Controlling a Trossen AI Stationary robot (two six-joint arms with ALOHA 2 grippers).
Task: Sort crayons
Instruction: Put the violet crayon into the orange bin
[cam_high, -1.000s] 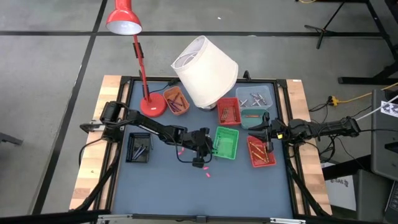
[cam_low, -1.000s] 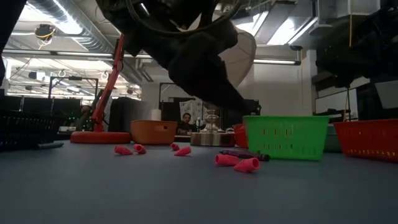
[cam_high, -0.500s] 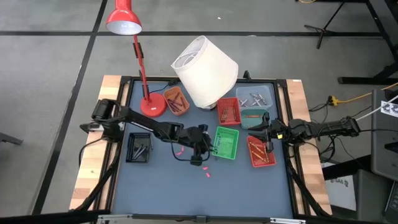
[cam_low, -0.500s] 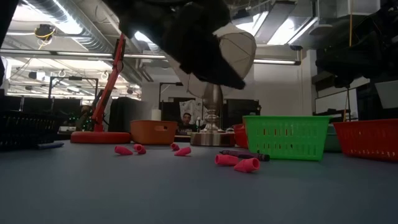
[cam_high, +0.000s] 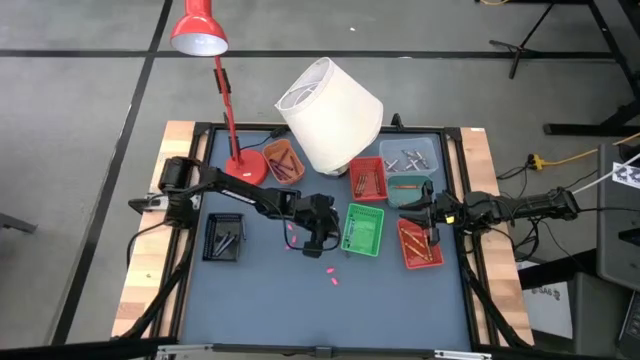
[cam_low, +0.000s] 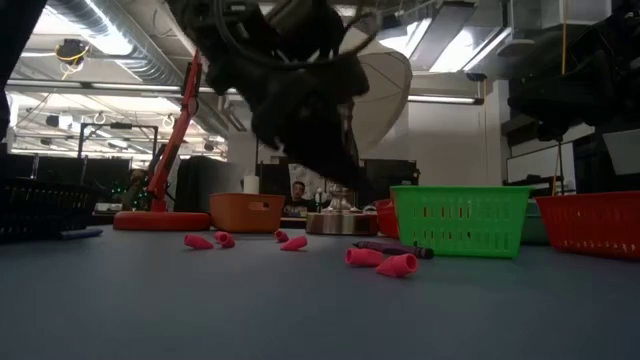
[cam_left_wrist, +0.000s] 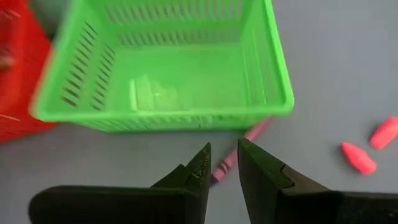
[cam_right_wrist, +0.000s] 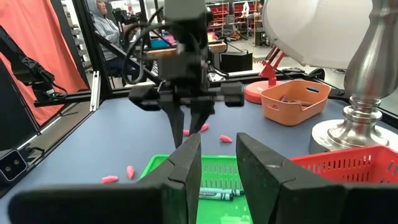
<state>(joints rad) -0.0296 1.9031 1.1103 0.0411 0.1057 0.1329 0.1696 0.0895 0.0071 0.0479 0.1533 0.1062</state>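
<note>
Several short pink eraser caps (cam_low: 365, 257) lie loose on the blue table, also seen in the high view (cam_high: 327, 270). A pink-purple crayon (cam_left_wrist: 239, 148) lies on the table against the near wall of the green tray (cam_left_wrist: 161, 68). My left gripper (cam_left_wrist: 224, 163) hovers over this crayon, fingers pointing down, open by a narrow gap and empty; it also shows in the high view (cam_high: 321, 236). My right gripper (cam_right_wrist: 217, 155) waits open and empty at the table's right (cam_high: 430, 222), by the red tray (cam_high: 420, 243). Green crayons (cam_right_wrist: 214, 195) lie in the green tray.
An orange tray (cam_high: 283, 162), a second red tray (cam_high: 366, 178), a teal tray (cam_high: 408, 188), a clear tray (cam_high: 410, 157) and a black tray (cam_high: 224, 237) hold crayons. A red desk lamp (cam_high: 240, 165) and a white-shaded lamp (cam_high: 330, 115) stand at the far side.
My left gripper has shifted a little toward the table's far edge beside the green tray, and its fingers have tipped to point more steeply down. The crayon and eraser caps on the table have stayed where they were.
</note>
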